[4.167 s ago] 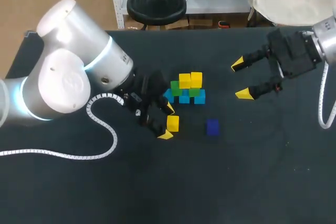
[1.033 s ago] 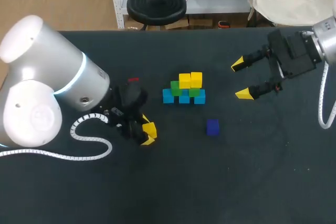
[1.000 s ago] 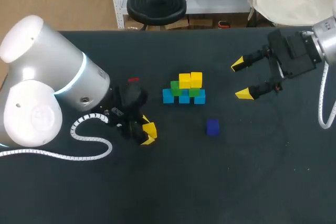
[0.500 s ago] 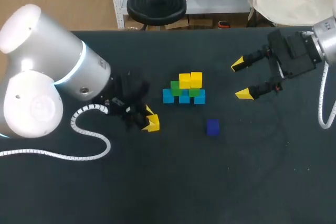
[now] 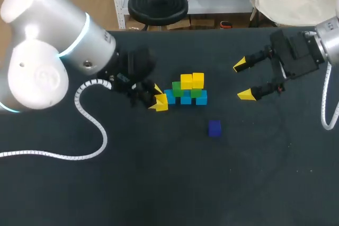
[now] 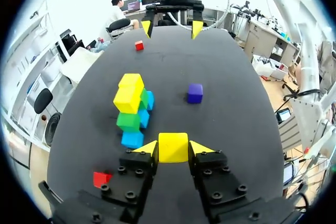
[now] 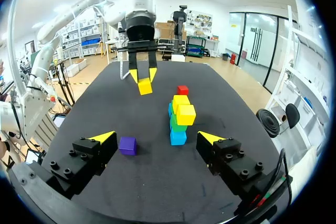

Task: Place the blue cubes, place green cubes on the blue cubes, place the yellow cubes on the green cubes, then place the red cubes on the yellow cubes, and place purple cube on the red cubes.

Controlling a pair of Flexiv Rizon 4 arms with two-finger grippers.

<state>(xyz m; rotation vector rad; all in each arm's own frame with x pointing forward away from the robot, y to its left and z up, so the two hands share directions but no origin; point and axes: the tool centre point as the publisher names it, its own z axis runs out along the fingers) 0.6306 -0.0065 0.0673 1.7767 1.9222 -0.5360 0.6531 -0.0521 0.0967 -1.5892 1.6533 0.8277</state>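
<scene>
Left gripper (image 5: 158,99) is clamped on a yellow cube (image 6: 173,147), a finger on each side face. It sits at 9 o'clock of the stack (image 5: 186,91), just beside the blue end cube (image 5: 169,97). Right gripper (image 5: 242,80) is spread wide and empty at the stack's 3 o'clock, well apart. Purple cube (image 5: 214,128) lies loose at the stack's 5 o'clock. Risks: the held cube is higher than the stack, but a push toward 3 o'clock at a lower height would likely shove the blue base and dump the two yellow cubes (image 5: 192,81) on top. The green cubes (image 5: 178,88) look mostly covered, so landing area seems small, and an off-centre release could tip the cube or shift the upper layer. One red cube (image 6: 101,178) sits close beside the left finger block, where a low swing might sweep it. Hard to read: in the head view the fingers cover the gap to the blue cube, so I can't tell how wide it is. Height over the table (image 5: 159,183) is unclear from the head view alone. No red shows in the head view. The left wrist view sees the stack end-on, so the cubes per layer are ambiguous.
</scene>
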